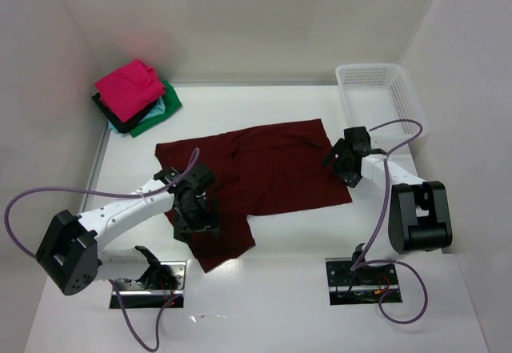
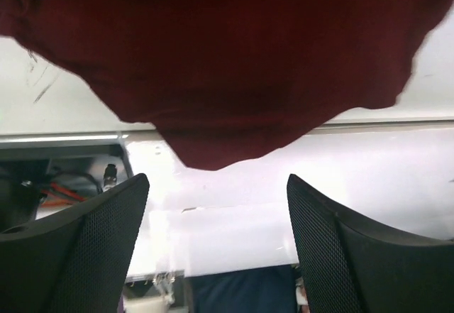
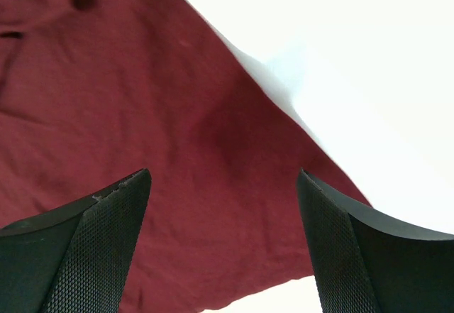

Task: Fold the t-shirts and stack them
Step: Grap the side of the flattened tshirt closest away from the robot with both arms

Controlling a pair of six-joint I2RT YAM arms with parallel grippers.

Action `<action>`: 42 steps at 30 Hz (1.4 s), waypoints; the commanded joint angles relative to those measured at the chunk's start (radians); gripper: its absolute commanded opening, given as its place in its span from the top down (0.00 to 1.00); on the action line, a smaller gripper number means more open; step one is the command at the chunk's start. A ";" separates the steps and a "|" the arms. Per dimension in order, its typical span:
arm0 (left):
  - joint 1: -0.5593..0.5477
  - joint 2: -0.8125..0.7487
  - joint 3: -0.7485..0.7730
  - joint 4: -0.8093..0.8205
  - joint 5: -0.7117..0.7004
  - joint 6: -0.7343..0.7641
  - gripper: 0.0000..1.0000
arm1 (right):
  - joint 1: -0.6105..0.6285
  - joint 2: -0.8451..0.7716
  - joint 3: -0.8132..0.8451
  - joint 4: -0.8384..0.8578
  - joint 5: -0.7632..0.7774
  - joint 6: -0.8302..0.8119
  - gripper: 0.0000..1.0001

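Nearest the bases, the left gripper point(image 1: 194, 213) hangs with jaws apart and empty over the near-left part of the maroon t-shirt point(image 1: 268, 173), where a flap of cloth juts toward the near edge of the table point(image 1: 320, 241). Further in, the right gripper point(image 1: 346, 161), likewise spread and holding nothing, hovers above the shirt's right edge. The shirt lies flat mid-table, its long axis running left to right, slightly skewed; I cannot tell which end is the collar. The shirt is already folded in half lengthwise, so each pincer must next drop and pinch an edge. The folded stack point(image 1: 132, 97) sits in the far-left corner.
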 commanded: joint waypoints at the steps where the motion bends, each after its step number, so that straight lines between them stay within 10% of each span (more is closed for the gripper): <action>1: -0.044 0.067 0.006 -0.049 -0.022 -0.049 0.13 | -0.003 -0.015 -0.020 -0.017 0.033 0.029 0.12; 29: -0.114 0.113 -0.184 0.193 -0.088 -0.273 0.18 | -0.003 -0.048 -0.049 0.020 -0.006 0.039 0.09; 42: -0.114 0.104 -0.200 0.239 -0.127 -0.305 0.75 | -0.012 -0.058 -0.049 0.009 0.022 0.049 0.09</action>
